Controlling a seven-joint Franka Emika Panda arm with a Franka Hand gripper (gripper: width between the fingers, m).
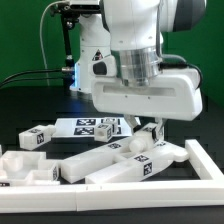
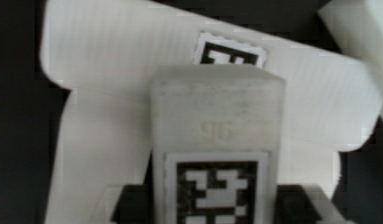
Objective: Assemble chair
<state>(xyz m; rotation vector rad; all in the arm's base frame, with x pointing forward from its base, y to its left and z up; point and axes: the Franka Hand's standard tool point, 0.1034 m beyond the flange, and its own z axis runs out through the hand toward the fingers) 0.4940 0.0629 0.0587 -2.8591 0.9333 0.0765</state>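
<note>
My gripper [image 1: 150,131] reaches down at the exterior view's right, over a cluster of white chair parts. In the wrist view my gripper [image 2: 214,198] is shut on a white block-shaped part [image 2: 213,115] that carries a black-and-white tag. Dark fingers [image 2: 138,200] press against both of its sides. Under it lies a wider flat white part [image 2: 117,75] with its own tag. In the exterior view the held part [image 1: 140,145] sits low among the other parts; whether it touches them I cannot tell.
The marker board [image 1: 85,127] lies behind the parts. A small tagged block [image 1: 35,137] and a chunky white part [image 1: 25,165] lie at the exterior view's left. A long white piece [image 1: 95,158] lies in the middle. A white rail [image 1: 150,173] borders the front and right.
</note>
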